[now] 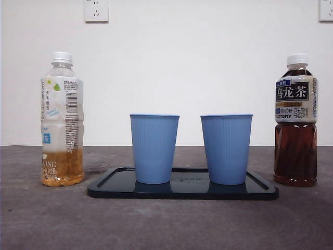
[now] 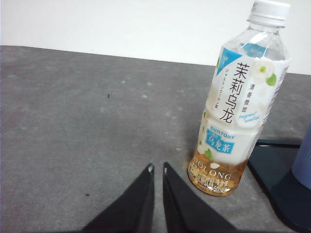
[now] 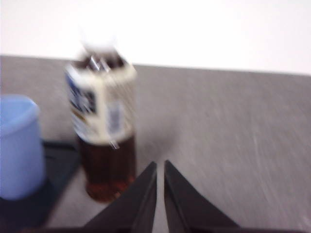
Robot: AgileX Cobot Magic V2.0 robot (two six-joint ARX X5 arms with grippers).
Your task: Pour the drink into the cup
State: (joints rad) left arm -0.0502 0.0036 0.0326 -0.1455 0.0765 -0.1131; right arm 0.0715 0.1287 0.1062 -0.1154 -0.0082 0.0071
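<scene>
The right wrist view is smeared with blur: the dark tea bottle (image 3: 104, 131) shows only as a soft shape, its cap washed into the white wall and its label unreadable. The blue cup (image 3: 17, 145) beside it is cut by the picture's edge, and so is the tray (image 3: 48, 179) under it. In the left wrist view, the pale tea bottle (image 2: 238, 102) hides part of the dark tray (image 2: 272, 179), and only a sliver of a blue cup (image 2: 303, 160) shows at the edge. In the front view, the wall socket (image 1: 326, 10) at the top corner is cropped, and the small print on the pale bottle's (image 1: 62, 120) label is too fine to read.
</scene>
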